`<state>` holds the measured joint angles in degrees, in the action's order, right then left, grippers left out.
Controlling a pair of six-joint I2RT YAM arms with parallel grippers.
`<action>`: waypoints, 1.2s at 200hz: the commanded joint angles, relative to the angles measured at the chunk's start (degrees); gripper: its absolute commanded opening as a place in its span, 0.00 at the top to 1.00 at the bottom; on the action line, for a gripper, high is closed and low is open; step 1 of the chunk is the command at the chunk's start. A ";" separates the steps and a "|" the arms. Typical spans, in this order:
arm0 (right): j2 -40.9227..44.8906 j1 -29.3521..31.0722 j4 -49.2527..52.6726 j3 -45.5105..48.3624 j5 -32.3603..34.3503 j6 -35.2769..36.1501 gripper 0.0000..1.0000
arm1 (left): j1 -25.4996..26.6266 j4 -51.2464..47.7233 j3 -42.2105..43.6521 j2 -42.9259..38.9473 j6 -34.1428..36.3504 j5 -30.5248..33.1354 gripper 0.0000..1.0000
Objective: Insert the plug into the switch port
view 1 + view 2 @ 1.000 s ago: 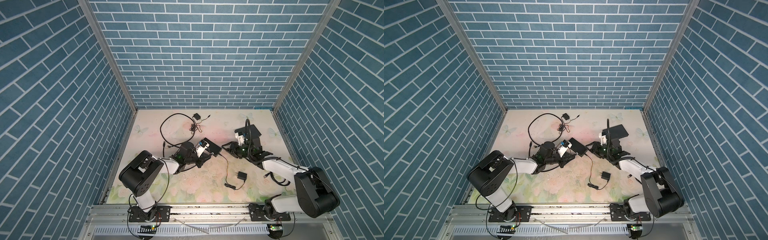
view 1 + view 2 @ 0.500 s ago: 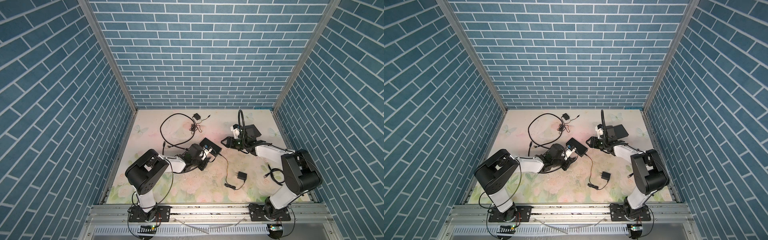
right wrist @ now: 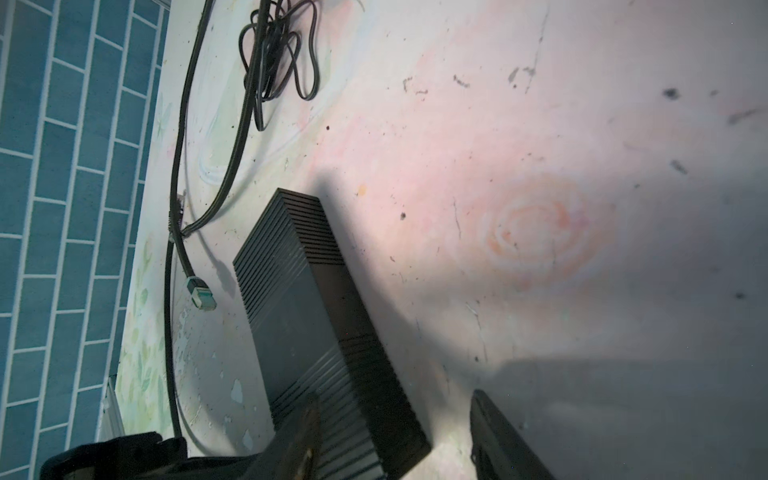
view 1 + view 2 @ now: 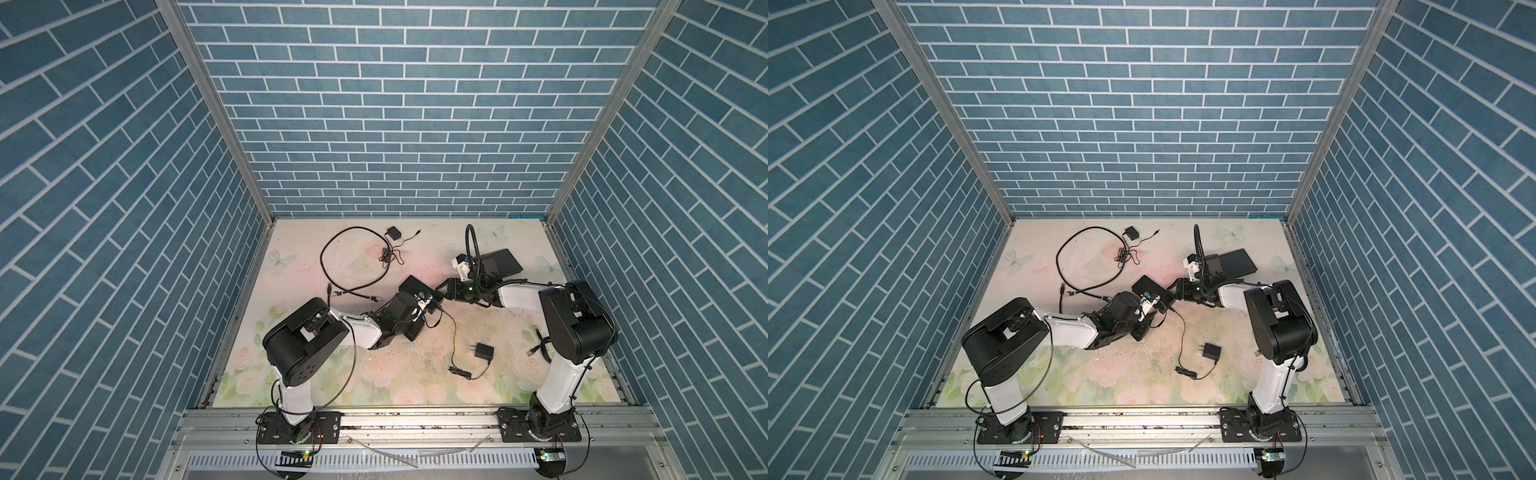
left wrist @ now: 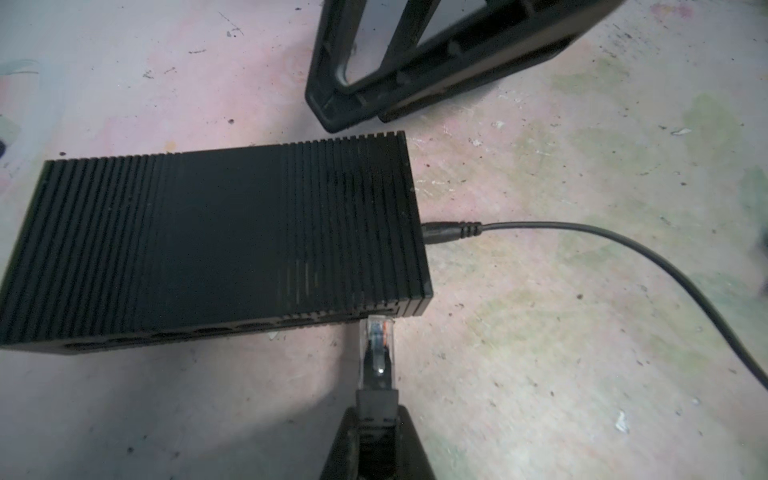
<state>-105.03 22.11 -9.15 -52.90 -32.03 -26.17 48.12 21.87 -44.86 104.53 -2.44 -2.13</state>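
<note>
The switch (image 5: pixel 216 232) is showing matt black plastic, finely ribbed. The plug (image 5: pixel 377 345) is gleaming as clear glossy plastic. The counter (image 5: pixel 540 353) is looking matt, scuffed and speckled, and the power cord (image 5: pixel 540 224) is looking smooth, rubbery.

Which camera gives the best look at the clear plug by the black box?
The left wrist view: the plug, held in the left gripper, sits close up, tip at the end port of the switch. Both top views show it too small to make out; the right wrist view misses it.
</note>
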 commanded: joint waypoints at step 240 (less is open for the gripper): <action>-1.73 1.44 12.26 -1.55 -5.82 6.71 0.48 | 0.31 13.33 5.13 3.82 0.59 -2.37 0.98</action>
<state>-106.41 23.05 -4.45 -53.80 -36.91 -22.11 48.51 35.88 -38.94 105.89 -1.50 -3.33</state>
